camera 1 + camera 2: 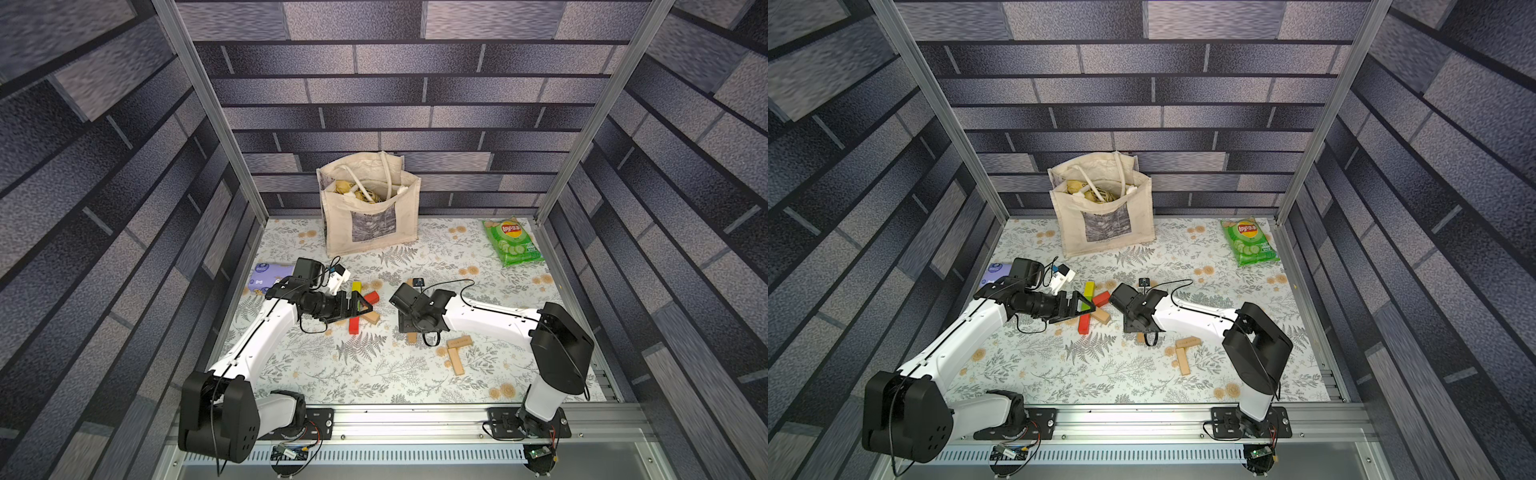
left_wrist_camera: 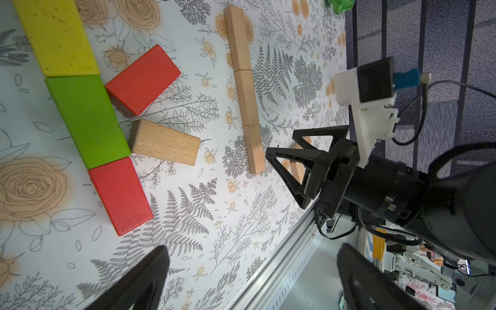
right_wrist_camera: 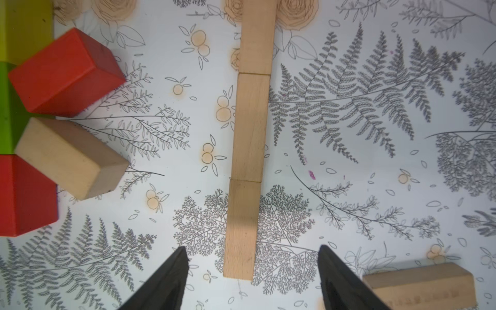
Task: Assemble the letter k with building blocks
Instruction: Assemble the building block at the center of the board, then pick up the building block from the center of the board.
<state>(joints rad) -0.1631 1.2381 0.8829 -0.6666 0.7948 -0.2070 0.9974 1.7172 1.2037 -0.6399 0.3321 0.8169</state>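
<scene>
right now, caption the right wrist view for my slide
Open jaws flank the end of a three-block tan stem, beside the multicoloured K and a loose tan block.

The table (image 1: 374, 374) has a white cover printed with grey ferns and tan roses. The yellow block (image 2: 56, 35), green block (image 2: 88, 120) and red blocks (image 2: 142, 80) are in flat solid colour. The tan blocks (image 3: 252, 126) show pale wood grain. The chips bag (image 1: 513, 241) is bright green with a red and yellow logo and pale green cucumber slices. The tote (image 1: 370, 208) is cream with a grey printed panel. The pack (image 1: 266, 276) is lilac. The walls (image 1: 415, 83) carry a grey and blue-black brick pattern. The left arm (image 1: 266, 332) and right arm (image 1: 490, 320) are white with black joints. The left claw (image 2: 253, 252) and right claw (image 3: 252, 249) are black.
</scene>
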